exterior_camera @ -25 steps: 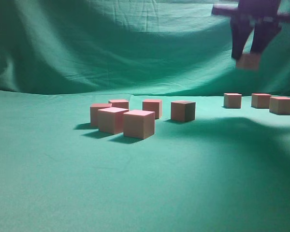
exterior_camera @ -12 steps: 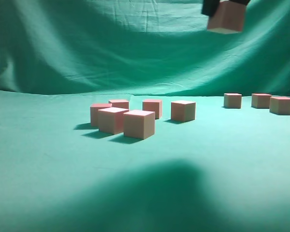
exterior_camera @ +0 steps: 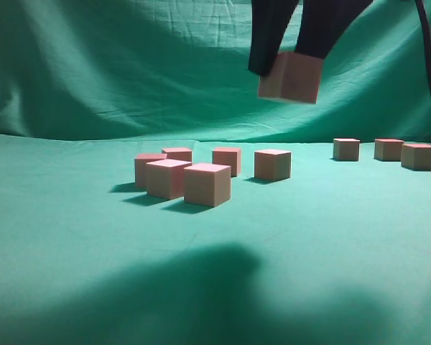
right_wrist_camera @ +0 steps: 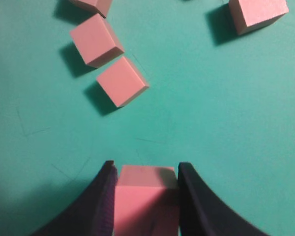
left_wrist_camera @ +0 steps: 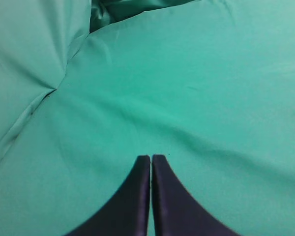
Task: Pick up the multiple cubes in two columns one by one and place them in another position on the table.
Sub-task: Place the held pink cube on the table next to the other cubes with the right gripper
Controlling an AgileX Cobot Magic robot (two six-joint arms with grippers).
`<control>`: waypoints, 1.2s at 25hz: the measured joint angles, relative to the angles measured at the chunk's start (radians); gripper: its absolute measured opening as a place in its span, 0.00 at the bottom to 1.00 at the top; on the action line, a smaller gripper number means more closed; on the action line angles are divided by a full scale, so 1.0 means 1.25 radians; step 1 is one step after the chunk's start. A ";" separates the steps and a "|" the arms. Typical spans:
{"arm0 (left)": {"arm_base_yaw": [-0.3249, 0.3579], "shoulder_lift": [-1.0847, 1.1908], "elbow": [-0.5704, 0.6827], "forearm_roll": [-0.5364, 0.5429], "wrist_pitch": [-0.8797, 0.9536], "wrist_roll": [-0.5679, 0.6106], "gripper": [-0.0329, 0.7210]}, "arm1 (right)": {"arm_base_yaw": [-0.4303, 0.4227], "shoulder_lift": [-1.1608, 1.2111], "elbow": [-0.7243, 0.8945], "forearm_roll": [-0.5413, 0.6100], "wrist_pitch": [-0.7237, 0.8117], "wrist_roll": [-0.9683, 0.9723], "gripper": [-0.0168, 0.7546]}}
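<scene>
Moved: my right gripper (exterior_camera: 291, 68) carries its cube (exterior_camera: 290, 77) leftward, lower | grip: clamped on both sides, above the table (exterior_camera: 72, 273) | next: descend slowly beside front cubes (exterior_camera: 207, 184), release flat.

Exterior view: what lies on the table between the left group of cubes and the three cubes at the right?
Nothing: bare green table separates the rightmost cube of the left group from the three cubes.
</scene>
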 joint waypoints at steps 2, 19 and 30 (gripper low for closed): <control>0.000 0.000 0.000 0.000 0.000 0.000 0.04 | 0.000 0.004 0.000 0.000 -0.002 0.000 0.35; 0.000 0.000 0.000 0.000 0.000 0.000 0.04 | 0.000 0.124 0.000 -0.001 -0.087 0.057 0.35; 0.000 0.000 0.000 0.000 0.000 0.000 0.04 | 0.000 0.195 0.000 -0.001 -0.150 0.065 0.35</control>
